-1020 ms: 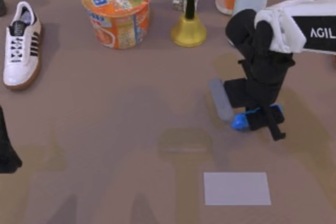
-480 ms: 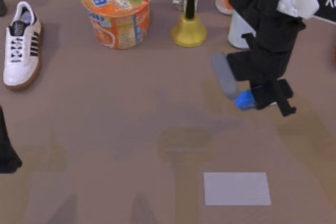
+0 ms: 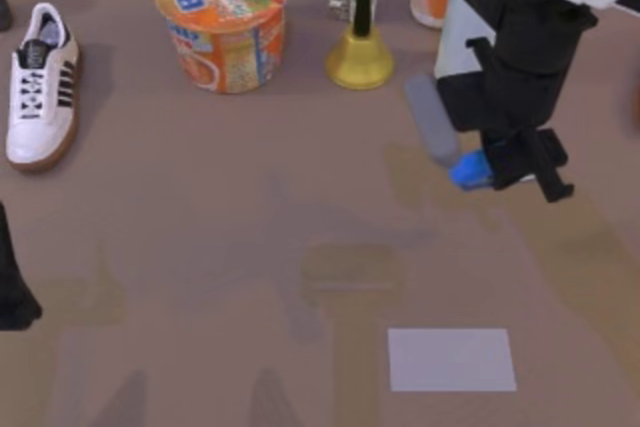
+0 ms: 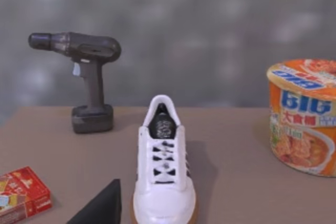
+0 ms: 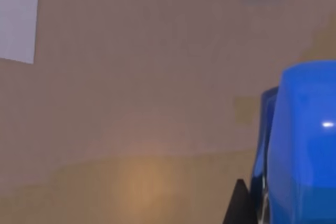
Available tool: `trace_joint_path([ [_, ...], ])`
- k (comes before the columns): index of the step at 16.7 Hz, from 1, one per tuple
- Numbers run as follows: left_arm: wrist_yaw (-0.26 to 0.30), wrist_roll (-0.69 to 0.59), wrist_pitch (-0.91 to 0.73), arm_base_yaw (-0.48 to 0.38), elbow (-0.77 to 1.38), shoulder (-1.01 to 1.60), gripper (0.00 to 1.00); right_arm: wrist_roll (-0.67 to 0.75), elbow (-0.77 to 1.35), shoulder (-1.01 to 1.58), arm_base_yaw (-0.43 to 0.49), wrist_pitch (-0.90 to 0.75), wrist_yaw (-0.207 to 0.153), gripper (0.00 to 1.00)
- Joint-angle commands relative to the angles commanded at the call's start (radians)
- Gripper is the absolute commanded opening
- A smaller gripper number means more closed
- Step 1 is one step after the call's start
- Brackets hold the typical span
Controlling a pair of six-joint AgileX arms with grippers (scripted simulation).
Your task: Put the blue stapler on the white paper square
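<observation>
The paper [image 3: 452, 359] lies flat and bare at the near edge of the counter [image 3: 200, 247], right of centre. Well beyond it, the right hand [image 3: 510, 169] hangs above the counter, pinching the stapler [image 3: 468, 173]; its blue nose shows past the fingers. The stapler looks light, stiff and smooth-shelled, so it could slip; a grip across its sides near the middle seems safest. The left hand [image 3: 12, 292] sits parked at the left edge; whether it is spread I cannot tell. At the back, a sealed noodle cup [image 3: 222, 17] hides its contents.
</observation>
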Motion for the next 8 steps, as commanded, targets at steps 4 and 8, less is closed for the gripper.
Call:
trace_joint_path([
  [4,0.0,0.0,0.0,0.0,0.0,0.0,1.0,0.114,-0.093,-0.076,0.065,0.026,-0.005,0.0],
  [8,0.0,0.0,0.0,0.0,0.0,0.0,1.0,0.328,-0.263,-0.198,0.192,0.063,-0.015,0.0],
])
